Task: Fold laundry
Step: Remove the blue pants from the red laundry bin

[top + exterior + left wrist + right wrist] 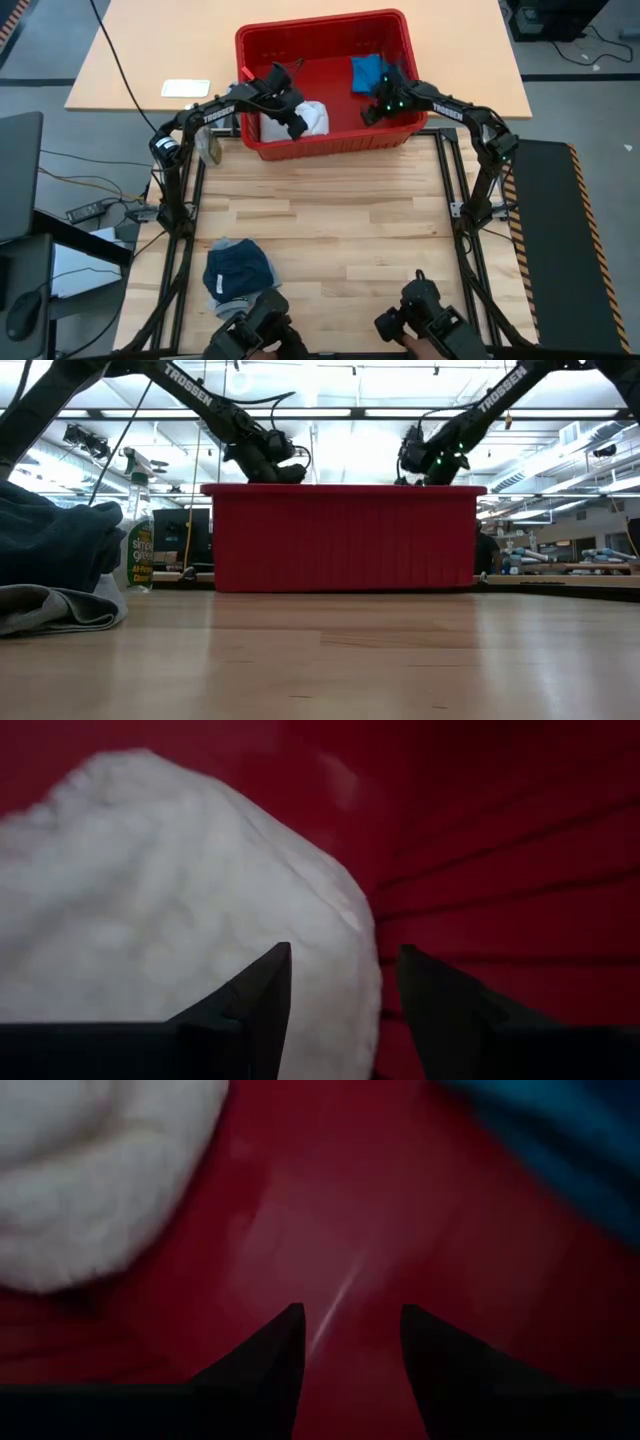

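The red basket (pixel 322 32) stands at the table's far middle. In it lie a white cloth (pixel 314 118) near its left front and a bright blue garment (pixel 366 70) at its far right. My left gripper (pixel 298 126) is open inside the basket, over the white cloth's edge (pixel 355 910). My right gripper (pixel 370 114) is open above the bare basket floor (pixel 330 1220), between the white cloth (pixel 90 1170) and the blue garment (pixel 560 1140). A navy garment (pixel 238 268) lies on a grey cloth (pixel 50 610) at the table's near left. My left gripper points down at the white cloth, and the cloth's edge (pixel 360 940) runs between its two open fingers. I cannot tell whether the fingers touch the cloth.
A spray bottle (pixel 138 540) stands left of the basket, off the table's far left corner. A white card (pixel 185 88) lies on the far tabletop. Two dark devices (pixel 250 335) sit at the near edge. Bare wood (pixel 340 230) lies between the basket and the near edge.
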